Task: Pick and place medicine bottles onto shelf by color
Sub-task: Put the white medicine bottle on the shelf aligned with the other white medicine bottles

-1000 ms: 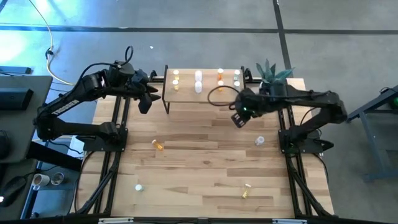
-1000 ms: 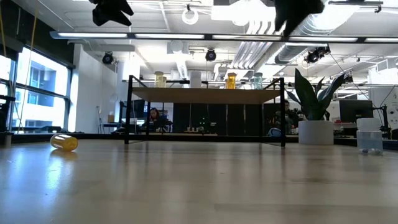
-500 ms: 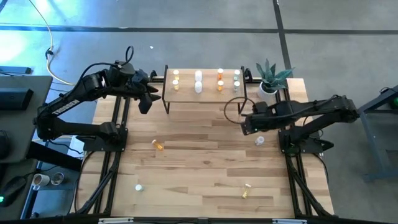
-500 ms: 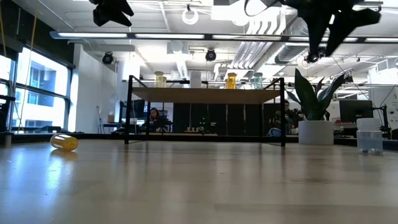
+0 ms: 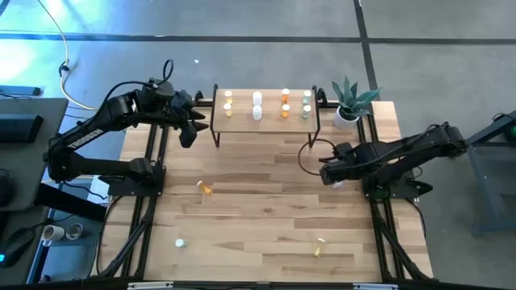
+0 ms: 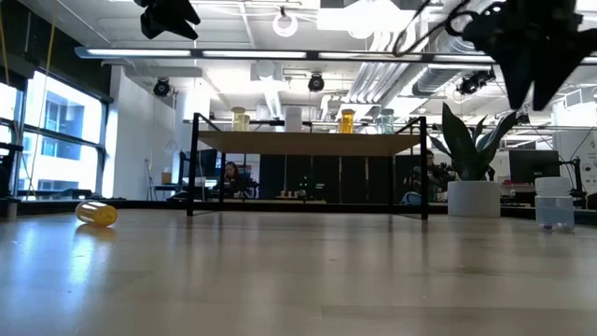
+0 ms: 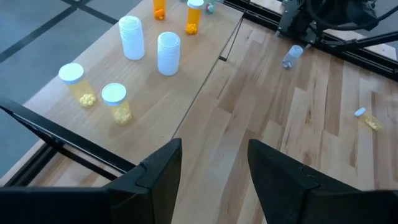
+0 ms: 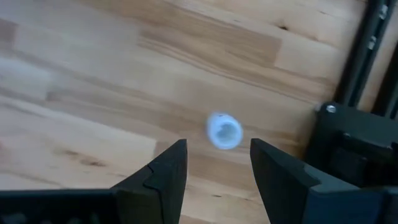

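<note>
The shelf (image 5: 266,122) stands at the table's far edge with yellow (image 7: 116,102), white (image 7: 168,53), orange (image 7: 194,15) and pale green (image 5: 307,110) medicine bottles upright on it. A clear bottle (image 8: 224,130) stands upright on the table near the right edge (image 6: 555,213). My right gripper (image 8: 217,152) hangs open above it, pointing steeply down; the fingers touch nothing (image 5: 329,172). My left gripper (image 5: 193,127) is held high by the shelf's left end, open and empty (image 7: 214,155). Other bottles on the table: a yellow one on its side (image 5: 206,188), a white one (image 5: 180,242), a yellow one (image 5: 320,247).
A potted plant (image 5: 348,101) stands right of the shelf at the far right corner. The right arm's black base frame (image 8: 351,149) is close beside the clear bottle. The middle of the wooden table (image 5: 266,201) has free room.
My right gripper has gone from in front of the shelf toward the table's right and near edges and down, rolling its wrist, and now hangs over the clear bottle. Its fingers stay open. No bottle has moved.
</note>
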Robot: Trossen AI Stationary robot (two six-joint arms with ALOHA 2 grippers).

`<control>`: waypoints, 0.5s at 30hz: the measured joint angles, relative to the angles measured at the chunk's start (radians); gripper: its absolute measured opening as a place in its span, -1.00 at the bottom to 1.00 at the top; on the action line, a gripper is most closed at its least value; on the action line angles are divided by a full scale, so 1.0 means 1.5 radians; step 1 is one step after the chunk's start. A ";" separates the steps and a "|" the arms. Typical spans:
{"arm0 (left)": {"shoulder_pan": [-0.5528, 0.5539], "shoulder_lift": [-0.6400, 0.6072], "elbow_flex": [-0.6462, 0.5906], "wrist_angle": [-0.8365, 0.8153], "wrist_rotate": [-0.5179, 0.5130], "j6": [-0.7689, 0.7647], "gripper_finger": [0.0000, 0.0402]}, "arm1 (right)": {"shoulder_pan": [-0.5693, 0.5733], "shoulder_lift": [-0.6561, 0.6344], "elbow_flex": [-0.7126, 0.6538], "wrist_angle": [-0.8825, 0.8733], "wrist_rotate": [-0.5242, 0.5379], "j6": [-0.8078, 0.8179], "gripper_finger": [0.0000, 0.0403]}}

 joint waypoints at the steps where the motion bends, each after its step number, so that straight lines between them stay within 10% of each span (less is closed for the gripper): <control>1: 0.000 0.000 0.000 0.000 0.000 0.000 -0.13 | 0.000 -0.010 -0.013 0.001 -0.001 0.006 -0.17; 15: 0.000 0.000 0.000 0.000 -0.013 0.000 -0.13 | -0.001 -0.163 -0.132 0.069 -0.007 0.080 -0.17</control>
